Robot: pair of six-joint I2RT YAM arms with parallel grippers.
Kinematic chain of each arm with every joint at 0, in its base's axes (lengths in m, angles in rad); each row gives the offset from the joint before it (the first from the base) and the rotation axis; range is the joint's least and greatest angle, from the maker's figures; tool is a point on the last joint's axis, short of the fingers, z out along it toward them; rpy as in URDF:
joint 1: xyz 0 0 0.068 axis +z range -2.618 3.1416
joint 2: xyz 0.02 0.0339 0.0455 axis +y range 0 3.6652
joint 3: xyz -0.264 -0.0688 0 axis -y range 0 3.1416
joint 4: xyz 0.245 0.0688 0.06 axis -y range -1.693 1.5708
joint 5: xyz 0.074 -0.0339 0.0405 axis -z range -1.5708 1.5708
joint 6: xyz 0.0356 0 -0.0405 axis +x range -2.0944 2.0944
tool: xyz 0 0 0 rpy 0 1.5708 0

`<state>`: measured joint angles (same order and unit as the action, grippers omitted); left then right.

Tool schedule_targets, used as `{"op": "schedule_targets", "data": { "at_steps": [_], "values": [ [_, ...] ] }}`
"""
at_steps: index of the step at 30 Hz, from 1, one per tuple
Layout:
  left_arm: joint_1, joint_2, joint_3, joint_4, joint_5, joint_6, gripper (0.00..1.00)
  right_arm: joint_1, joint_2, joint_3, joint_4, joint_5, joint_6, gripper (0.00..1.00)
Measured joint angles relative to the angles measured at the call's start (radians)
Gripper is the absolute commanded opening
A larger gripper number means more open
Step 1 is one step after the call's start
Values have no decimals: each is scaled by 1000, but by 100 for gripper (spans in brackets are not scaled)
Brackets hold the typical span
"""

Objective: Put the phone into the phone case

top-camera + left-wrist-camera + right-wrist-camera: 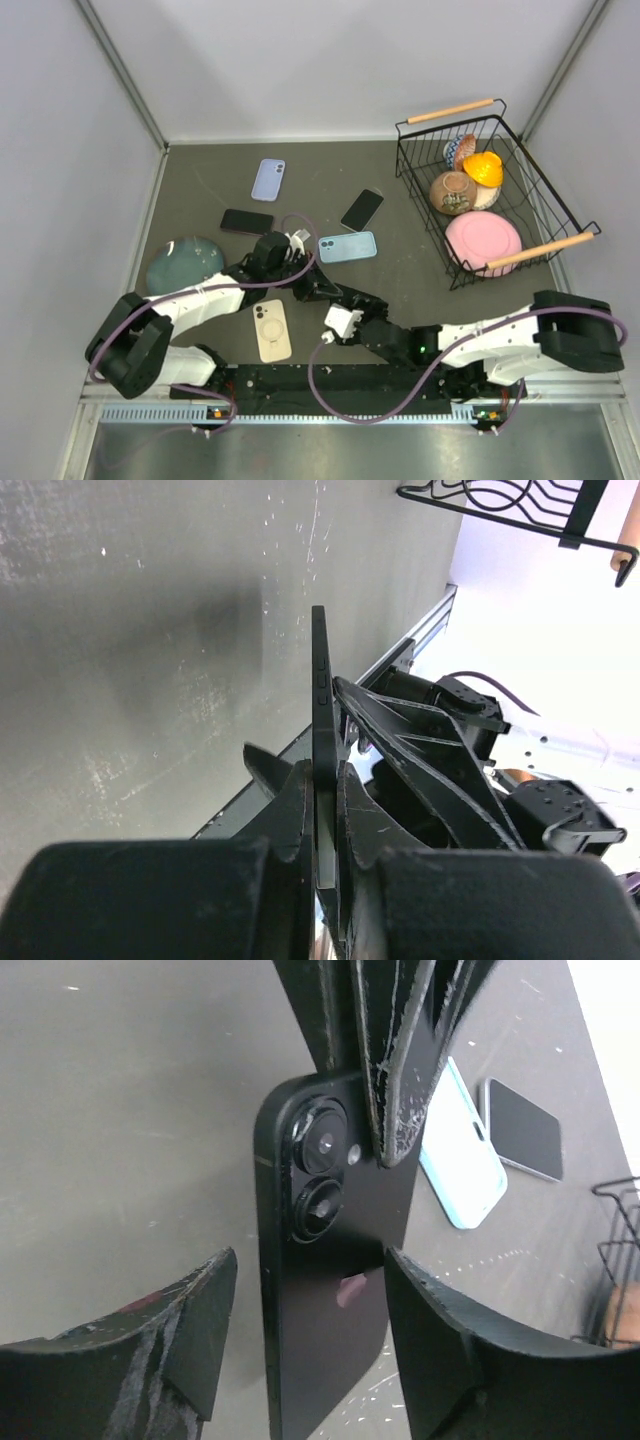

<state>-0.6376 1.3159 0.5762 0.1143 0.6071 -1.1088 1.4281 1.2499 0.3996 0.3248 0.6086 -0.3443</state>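
Observation:
My left gripper [303, 272] is shut on a black phone [330, 1290] and holds it on edge above the table. The left wrist view shows the phone edge-on [320, 700] between the left gripper's [326, 815] closed fingers. In the right wrist view the phone's back, with two camera lenses, faces me. My right gripper [310, 1330] is open, one finger on each side of the phone's lower end, not touching it. A light-blue phone case [347, 247] lies flat just beyond the grippers; it also shows in the right wrist view [465, 1150].
On the table lie a lavender case [268, 180], two black phones [246, 221] [361, 209] and a beige phone [271, 329]. A grey-blue plate [183, 263] is at the left. A wire basket [520, 215] with dishes stands at the back right.

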Motion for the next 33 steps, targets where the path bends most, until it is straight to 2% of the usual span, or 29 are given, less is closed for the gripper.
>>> {"op": "schedule_targets", "data": {
  "at_steps": [2, 3, 5, 6, 7, 8, 10, 11, 14, 20, 26, 29, 33],
  "values": [
    [0, -16, 0, -14, -8, -18, 0, 10, 47, 0, 41, 71, -13, 45],
    [1, -25, 0, -27, -14, -25, 0, 14, 68, 0, 64, 105, -18, 37],
    [2, -42, 0, -48, -28, -38, 0, 21, 105, 0, 109, 174, -31, 27],
    [4, -51, 0, -58, -40, -48, 0, 25, 117, 0, 129, 194, -42, 14],
    [8, -63, 2, -74, -52, -63, 4, 32, 129, 0, 153, 218, -56, 6],
    [10, -75, 8, -96, -64, -80, 23, 38, 139, 0, 172, 241, -73, 0],
    [14, -95, 31, -159, -85, -116, 42, 50, 149, 1, 216, 282, -106, 0],
    [16, -103, 42, -185, -93, -107, 56, 50, 147, 2, 233, 297, -105, 0],
    [21, -130, 74, -230, -101, -43, 69, 48, 140, 15, 176, 324, -63, 0],
    [54, -149, 214, -352, -190, 105, 68, 39, 46, 40, -45, 298, 56, 0],
    [84, -141, 294, -457, -426, 274, 61, -78, -233, 65, -296, 173, 230, 0],
    [87, -89, 298, -466, -497, 318, 56, -154, -350, 103, -401, 77, 288, 0],
    [87, 55, 341, -471, -546, 354, 53, -228, -451, 187, -503, -21, 363, 0]
  ]
}}
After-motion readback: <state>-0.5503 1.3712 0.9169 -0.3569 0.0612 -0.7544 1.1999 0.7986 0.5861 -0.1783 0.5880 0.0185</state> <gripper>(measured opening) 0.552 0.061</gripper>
